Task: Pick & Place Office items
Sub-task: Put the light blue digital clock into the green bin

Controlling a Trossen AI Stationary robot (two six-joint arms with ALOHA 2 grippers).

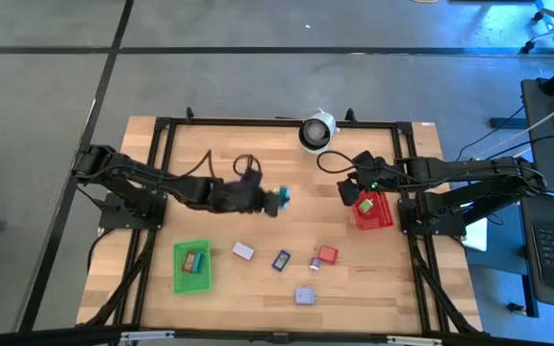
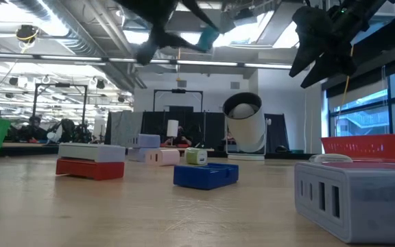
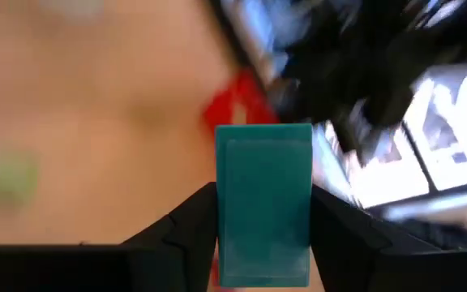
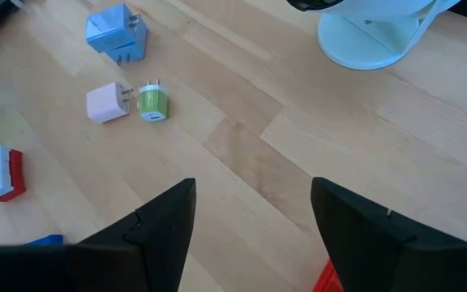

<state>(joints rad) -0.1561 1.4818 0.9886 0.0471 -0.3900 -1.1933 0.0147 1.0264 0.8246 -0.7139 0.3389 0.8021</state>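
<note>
A teal block (image 3: 263, 195), one of the office items, sits between the fingers of my left gripper (image 1: 275, 200), high over the middle of the table. My right gripper (image 1: 352, 187) hangs open with nothing in it above the far-left corner of the red bin (image 1: 375, 211). Loose items lie flat on the wood: a lavender one (image 1: 243, 252), a blue one (image 1: 282, 260), a red one (image 1: 328, 255), a small pink one (image 1: 314, 261) and another lavender one (image 1: 304, 295). The green bin (image 1: 192, 266) holds a couple of pieces. My left gripper pinches the teal block by its two long sides (image 3: 221, 219), one finger (image 3: 185, 223) on each side. The fingers come from the table's left, slanting a little downward, and lie along the block. The block is lifted well clear of the table (image 2: 208, 38).
A round white-and-black device (image 1: 317, 130) stands at the far edge with a black cable looping beside it. In the right wrist view a blue plug (image 4: 116, 32), a pink one (image 4: 106, 103) and a light green one (image 4: 152, 102) lie on the wood. A black frame borders the table.
</note>
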